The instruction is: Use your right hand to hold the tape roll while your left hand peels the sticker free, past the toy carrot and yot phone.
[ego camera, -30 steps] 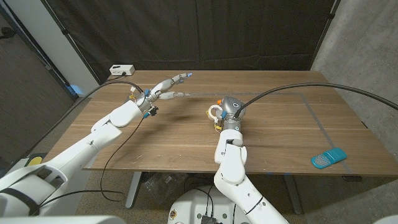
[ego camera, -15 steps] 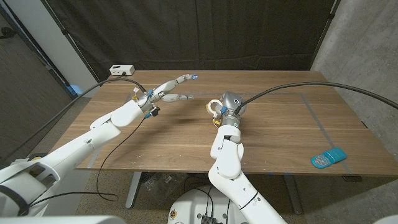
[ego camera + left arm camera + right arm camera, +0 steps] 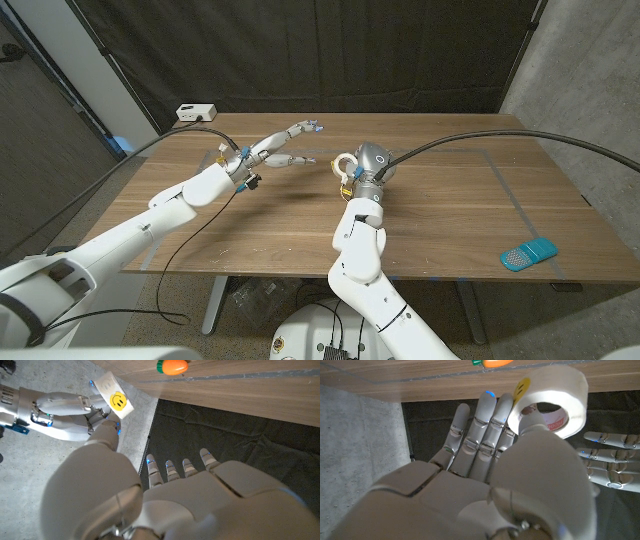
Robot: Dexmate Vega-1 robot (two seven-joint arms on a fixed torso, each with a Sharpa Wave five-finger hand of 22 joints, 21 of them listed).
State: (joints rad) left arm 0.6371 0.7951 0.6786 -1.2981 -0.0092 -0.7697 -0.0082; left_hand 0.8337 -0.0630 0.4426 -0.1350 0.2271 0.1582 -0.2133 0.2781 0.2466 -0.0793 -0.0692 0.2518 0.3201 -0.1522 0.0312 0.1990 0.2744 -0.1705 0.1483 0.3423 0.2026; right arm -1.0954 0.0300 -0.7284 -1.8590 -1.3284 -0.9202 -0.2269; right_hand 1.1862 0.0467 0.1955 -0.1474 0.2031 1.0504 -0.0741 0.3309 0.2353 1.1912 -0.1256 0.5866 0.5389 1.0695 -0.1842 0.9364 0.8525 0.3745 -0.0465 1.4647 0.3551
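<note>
Tape roll held up by the right hand, left hand brought close beside it.

The tape roll [image 3: 343, 167] is gripped by the right hand [image 3: 366, 170] above the middle of the wooden table [image 3: 450, 215], a yellow smiley sticker [image 3: 521, 387] being seen on its outer face. Since a second ago the right hand and roll have been raised and carried toward the far edge, and the left hand [image 3: 275, 150] has been advanced so that its spread, empty fingers [image 3: 300, 159] lie just beside the roll. A toy carrot [image 3: 172, 366] lies on the wood. A blue phone [image 3: 529, 254] rests near the right front corner, a white box [image 3: 196, 112] at the far left corner, black curtains behind.
</note>
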